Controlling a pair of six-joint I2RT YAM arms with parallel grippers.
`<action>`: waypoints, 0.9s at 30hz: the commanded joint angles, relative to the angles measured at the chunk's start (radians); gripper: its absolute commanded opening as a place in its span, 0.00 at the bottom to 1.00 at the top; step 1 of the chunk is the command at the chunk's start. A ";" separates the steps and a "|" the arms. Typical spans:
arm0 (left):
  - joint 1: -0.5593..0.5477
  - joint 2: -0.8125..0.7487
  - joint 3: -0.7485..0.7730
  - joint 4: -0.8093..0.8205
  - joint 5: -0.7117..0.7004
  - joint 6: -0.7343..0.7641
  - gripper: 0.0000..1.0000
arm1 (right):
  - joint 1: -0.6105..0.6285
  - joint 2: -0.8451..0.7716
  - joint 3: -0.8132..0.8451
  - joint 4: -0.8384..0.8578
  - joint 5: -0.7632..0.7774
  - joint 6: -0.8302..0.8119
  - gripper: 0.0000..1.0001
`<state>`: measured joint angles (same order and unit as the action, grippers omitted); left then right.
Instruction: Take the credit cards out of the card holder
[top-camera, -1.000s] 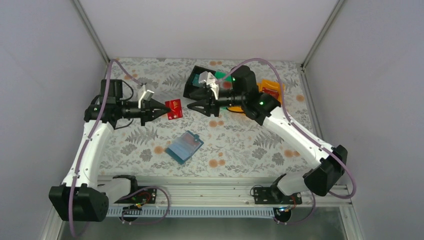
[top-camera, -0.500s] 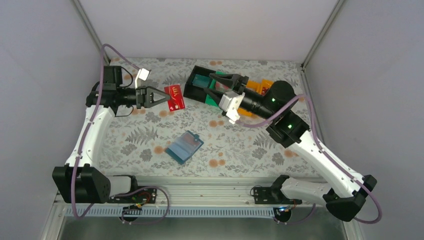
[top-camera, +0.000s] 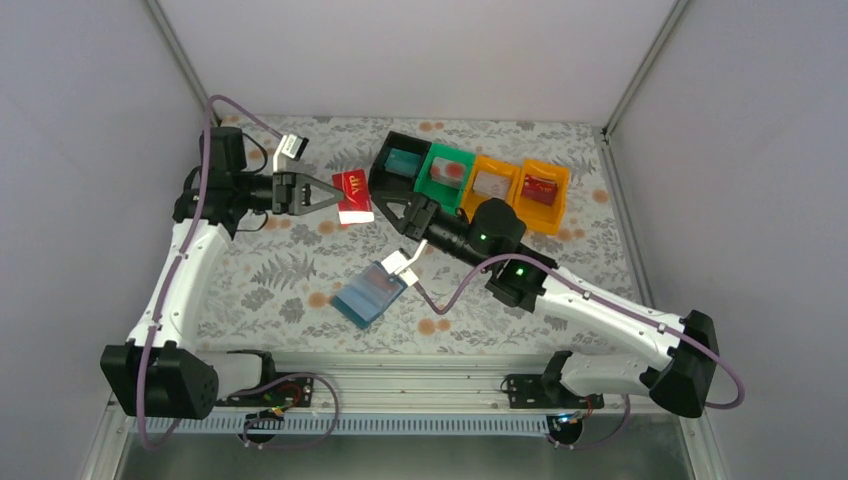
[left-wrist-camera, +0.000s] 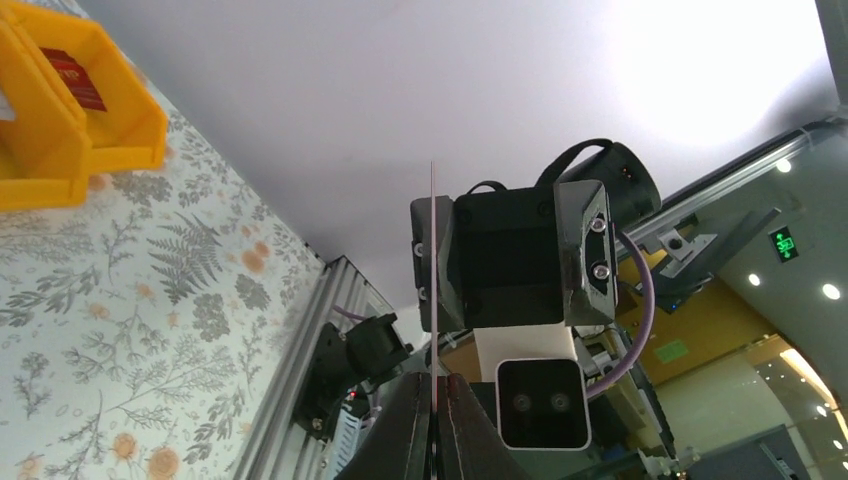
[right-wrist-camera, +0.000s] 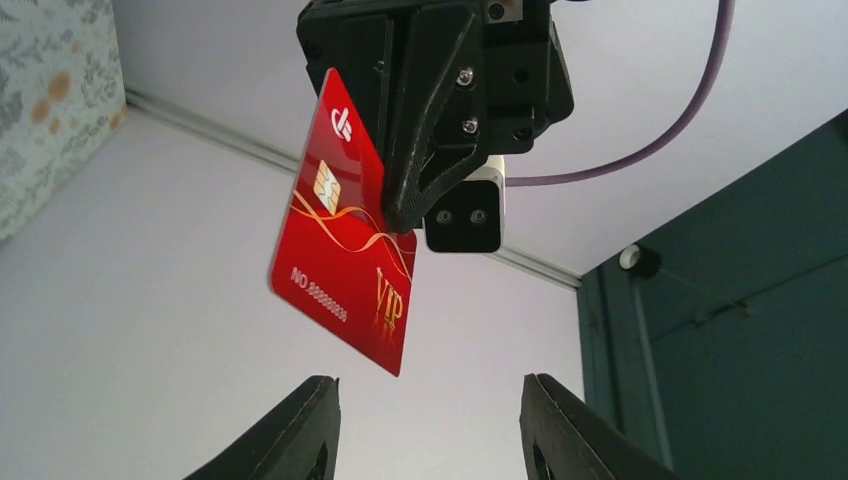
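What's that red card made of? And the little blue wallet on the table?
The red card looks like stiff, shiny plastic: it is flat and thin, with crisp gold print and a chip. The blue wallet looks softer and matte, maybe fabric or fake leather; it is too small to tell.

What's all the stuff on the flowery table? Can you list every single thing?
red card: one, red, up in the air, pinched by the left fingers
wallet: one, blue, lying on the table near the middle
bins: four, one black, one green, two orange, in a row at the back
other cards: four, one teal, two pale, one red, one inside each bin
table: one, grey with flowers, under everything
left fingers: two, black, shut on the red card
right fingers: two, black, open, pointing at the red card, empty
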<state>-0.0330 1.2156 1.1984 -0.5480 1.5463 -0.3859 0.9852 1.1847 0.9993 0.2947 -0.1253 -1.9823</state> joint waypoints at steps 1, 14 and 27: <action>-0.024 -0.002 -0.005 0.028 0.093 -0.035 0.02 | 0.022 -0.004 -0.005 0.090 0.055 -0.315 0.48; -0.059 -0.006 -0.017 0.031 0.094 -0.025 0.02 | 0.025 0.059 0.031 0.049 0.030 -0.371 0.41; -0.073 0.025 -0.043 0.040 0.066 -0.014 0.05 | 0.073 0.058 0.052 -0.012 0.099 -0.194 0.04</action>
<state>-0.0959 1.2293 1.1774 -0.5236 1.5620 -0.4034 1.0294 1.2556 1.0107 0.3115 -0.0555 -2.0697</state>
